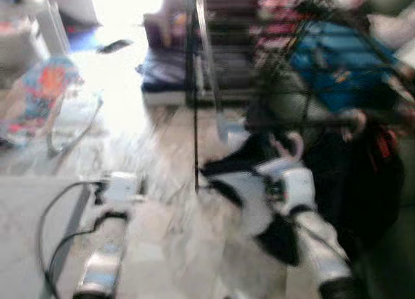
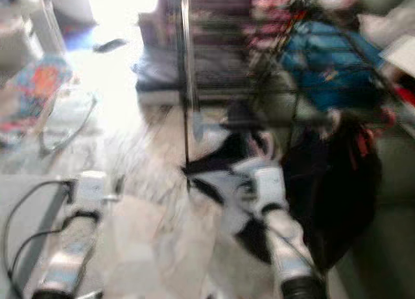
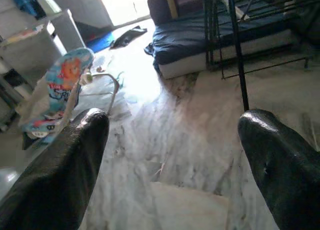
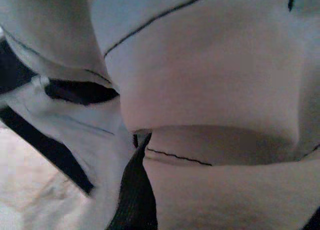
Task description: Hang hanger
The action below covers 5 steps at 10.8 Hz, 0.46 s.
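Head views blurred. Pale marble floor [image 1: 162,234] lies open at near centre and left. Black clothes rack [image 1: 194,85] stands far centre-right, with garments bunched at its right. Baby bouncer [image 3: 60,90] sits far left; dark mattress [image 3: 210,35] far centre. White-and-black garment [image 1: 240,189] hangs at the right arm, a pinkish hanger hook [image 1: 295,143] above it. Left gripper [image 3: 170,155] low left, fingers spread, empty. Right gripper [image 1: 285,166] is against the cloth; grip cannot be told.

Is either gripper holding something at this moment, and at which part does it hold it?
The left gripper is open and holds nothing. The right gripper is up against a white and black garment near a pale hanger hook, but blur hides any grasp.
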Tool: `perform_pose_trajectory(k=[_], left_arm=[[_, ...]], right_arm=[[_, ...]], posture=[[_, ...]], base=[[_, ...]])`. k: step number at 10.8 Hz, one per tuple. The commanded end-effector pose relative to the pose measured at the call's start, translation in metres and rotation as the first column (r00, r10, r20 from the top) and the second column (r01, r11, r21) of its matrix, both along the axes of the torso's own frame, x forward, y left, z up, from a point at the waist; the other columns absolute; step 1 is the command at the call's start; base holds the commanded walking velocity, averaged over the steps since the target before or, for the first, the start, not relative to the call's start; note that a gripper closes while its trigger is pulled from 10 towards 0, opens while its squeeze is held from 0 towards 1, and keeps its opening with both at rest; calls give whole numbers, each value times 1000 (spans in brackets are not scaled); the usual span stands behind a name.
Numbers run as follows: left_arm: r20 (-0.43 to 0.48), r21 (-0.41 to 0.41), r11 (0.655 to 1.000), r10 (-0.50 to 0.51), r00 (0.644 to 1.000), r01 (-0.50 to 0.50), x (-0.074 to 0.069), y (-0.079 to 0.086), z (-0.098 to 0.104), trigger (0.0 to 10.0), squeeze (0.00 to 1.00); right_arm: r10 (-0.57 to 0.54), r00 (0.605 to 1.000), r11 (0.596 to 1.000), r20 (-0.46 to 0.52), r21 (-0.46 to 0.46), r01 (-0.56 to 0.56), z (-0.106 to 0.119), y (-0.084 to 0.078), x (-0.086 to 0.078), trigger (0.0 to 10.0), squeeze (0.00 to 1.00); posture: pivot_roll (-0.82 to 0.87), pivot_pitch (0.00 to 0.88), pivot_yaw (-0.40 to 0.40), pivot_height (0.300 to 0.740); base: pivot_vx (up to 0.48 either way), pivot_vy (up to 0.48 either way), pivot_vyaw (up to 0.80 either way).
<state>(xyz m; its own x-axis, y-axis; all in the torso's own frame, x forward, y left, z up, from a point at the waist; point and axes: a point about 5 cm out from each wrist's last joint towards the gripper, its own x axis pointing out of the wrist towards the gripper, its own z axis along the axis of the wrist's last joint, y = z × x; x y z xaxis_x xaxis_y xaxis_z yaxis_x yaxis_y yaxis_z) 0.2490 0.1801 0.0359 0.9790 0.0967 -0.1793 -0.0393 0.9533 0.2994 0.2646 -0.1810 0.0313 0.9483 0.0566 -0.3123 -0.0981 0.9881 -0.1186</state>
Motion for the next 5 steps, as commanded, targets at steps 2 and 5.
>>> perform_pose_trajectory(k=[2, 5], left_arm=[[15, 28, 999, 42, 999, -42, 1, 11, 4, 10000, 0], [19, 39, 998, 53, 998, -54, 0, 14, 4, 10000, 0]], right_arm=[[44, 996, 999, 77, 5, -44, 14, 14, 13, 10000, 0], [86, 994, 996, 66, 19, -88, 15, 22, 21, 10000, 0]], posture=[[9, 0, -38, 740], [9, 0, -38, 740]], base=[[0, 0, 0], [0, 0, 0]])
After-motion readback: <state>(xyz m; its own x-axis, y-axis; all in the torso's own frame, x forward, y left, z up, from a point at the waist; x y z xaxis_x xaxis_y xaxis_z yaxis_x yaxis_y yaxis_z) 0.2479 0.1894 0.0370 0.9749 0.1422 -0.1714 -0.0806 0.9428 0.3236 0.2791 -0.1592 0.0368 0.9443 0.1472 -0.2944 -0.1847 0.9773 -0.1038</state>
